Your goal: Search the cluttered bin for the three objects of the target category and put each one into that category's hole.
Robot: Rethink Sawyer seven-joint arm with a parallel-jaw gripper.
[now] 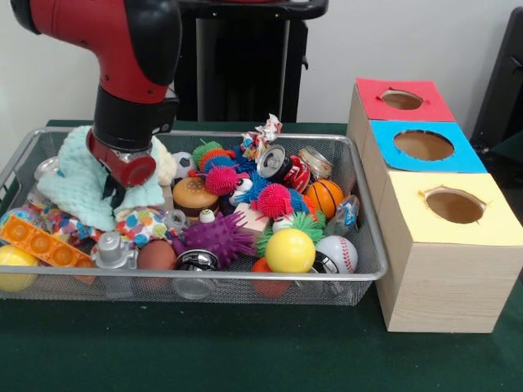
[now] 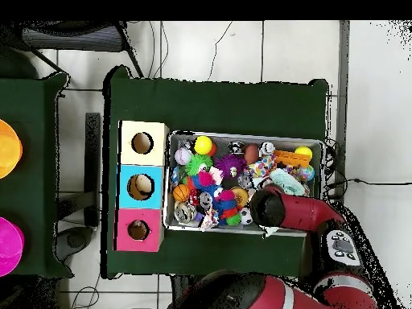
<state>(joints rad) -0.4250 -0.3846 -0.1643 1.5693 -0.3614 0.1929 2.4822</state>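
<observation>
The wire mesh bin (image 1: 270,278) is full of toys and stands left of the wood-grain box. The red-panelled hole (image 1: 401,100) is the box's far one; in the overhead view (image 2: 138,230) it is the one nearest the robot. My gripper (image 1: 112,194) reaches down into the bin's left part, onto a mint-green cloth (image 1: 78,184); the wrist hides part of it. A pale cream soft thing (image 1: 167,162) shows just right of the wrist. I see no tiger-striped toy. In the overhead view the arm (image 2: 278,208) covers the gripper.
The blue-panelled hole (image 1: 423,145) and the yellow-panelled hole (image 1: 454,206) lie nearer the camera. The bin holds a purple spiky ball (image 1: 219,237), a crushed can (image 1: 282,166), a yellow ball (image 1: 290,251), a baseball (image 1: 337,253), a basketball (image 1: 325,196) and an orange bubble tray (image 1: 45,242).
</observation>
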